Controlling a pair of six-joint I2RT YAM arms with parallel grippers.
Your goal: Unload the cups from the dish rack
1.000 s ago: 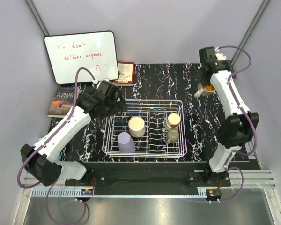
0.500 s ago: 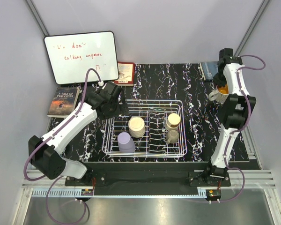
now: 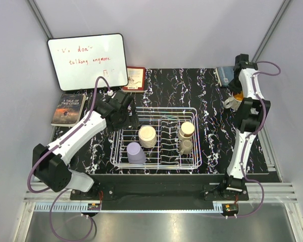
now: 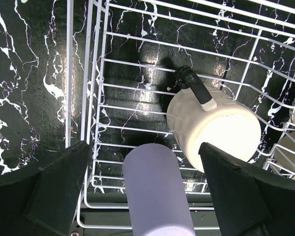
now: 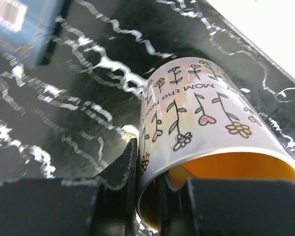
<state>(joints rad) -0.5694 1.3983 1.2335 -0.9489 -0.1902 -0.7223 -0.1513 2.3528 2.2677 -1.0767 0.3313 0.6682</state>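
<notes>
The white wire dish rack (image 3: 196,135) sits mid-table with cups in it: a lavender one (image 3: 136,153), a cream one (image 3: 147,136), a tan one (image 3: 186,129) and an olive-grey one (image 3: 186,146). My left gripper (image 3: 132,121) hovers over the rack's back-left corner, open. In the left wrist view the lavender cup (image 4: 157,191) lies between its spread fingers (image 4: 59,189), untouched, with the cream cup (image 4: 214,130) beside it. At the far right, my right gripper (image 5: 147,182) is shut on the wall of a flowered mug (image 5: 201,123) with an orange inside (image 3: 233,102), held low over the table.
A whiteboard (image 3: 87,60), a dark book (image 3: 68,108) and a red booklet (image 3: 136,78) lie at the back left. A blue book (image 3: 224,75) (image 5: 19,24) is at the back right near the mug. The cream cup has a black handle.
The right arm has swung the flowered mug out to the far right side and lowered it. The left gripper has edged closer over the rack's back-left corner.
</notes>
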